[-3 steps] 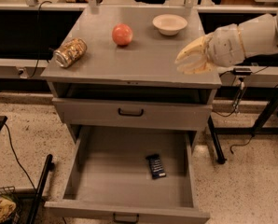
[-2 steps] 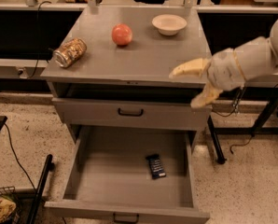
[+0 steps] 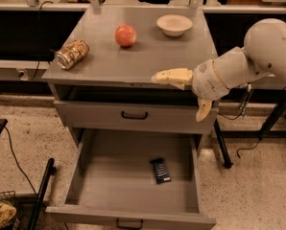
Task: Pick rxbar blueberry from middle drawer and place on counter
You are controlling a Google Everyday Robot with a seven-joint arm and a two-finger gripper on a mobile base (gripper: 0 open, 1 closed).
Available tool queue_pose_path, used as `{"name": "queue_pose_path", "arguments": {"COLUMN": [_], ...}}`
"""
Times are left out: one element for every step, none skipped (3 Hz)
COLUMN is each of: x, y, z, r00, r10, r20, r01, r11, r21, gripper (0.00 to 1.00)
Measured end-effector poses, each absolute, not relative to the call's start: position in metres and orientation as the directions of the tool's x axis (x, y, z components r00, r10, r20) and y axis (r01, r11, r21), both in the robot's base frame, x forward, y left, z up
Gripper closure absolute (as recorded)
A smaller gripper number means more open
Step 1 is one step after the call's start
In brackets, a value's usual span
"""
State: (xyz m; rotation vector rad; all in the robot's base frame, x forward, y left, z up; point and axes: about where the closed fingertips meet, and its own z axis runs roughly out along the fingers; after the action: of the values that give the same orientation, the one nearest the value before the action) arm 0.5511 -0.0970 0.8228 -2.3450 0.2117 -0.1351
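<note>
The rxbar blueberry (image 3: 160,170), a small dark bar with white patches, lies flat on the floor of the open middle drawer (image 3: 83,163), right of centre. My gripper (image 3: 179,96) is open and empty. One cream finger (image 3: 168,76) points left along the front right edge of the counter (image 3: 133,61); the other finger (image 3: 202,111) hangs down in front of the upper drawer. The gripper is well above the bar and a little to its right.
On the counter lie a gold patterned can (image 3: 72,54) at the left, a red apple (image 3: 125,35) and a white bowl (image 3: 174,25) at the back. The shallower upper drawer (image 3: 134,115) is shut. A black pole (image 3: 40,195) and a wire basket (image 3: 1,212) stand at lower left.
My gripper has moved left and down from beside the counter's right edge to its front edge. Its fingers have spread apart. The bar has not moved.
</note>
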Motion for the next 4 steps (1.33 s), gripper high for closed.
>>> {"name": "queue_pose_path", "arguments": {"x": [0.561,0.567,0.553,0.538], "y": [-0.064,-0.042,-0.069,-0.108], "z": [0.800,0.715,0.624,0.577], "r00": [0.974,0.972,0.984,0.995], "r10": [-0.161,-0.088,-0.030,-0.022], "r20": [0.161,0.219,0.174,0.096], "r01": [-0.031,0.025,0.029,0.009], "r11": [-0.793,-0.885,-0.945,-0.953], "r21": [-0.608,-0.465,-0.326,-0.304], "gripper": [0.00,0.00,0.00,0.00]}}
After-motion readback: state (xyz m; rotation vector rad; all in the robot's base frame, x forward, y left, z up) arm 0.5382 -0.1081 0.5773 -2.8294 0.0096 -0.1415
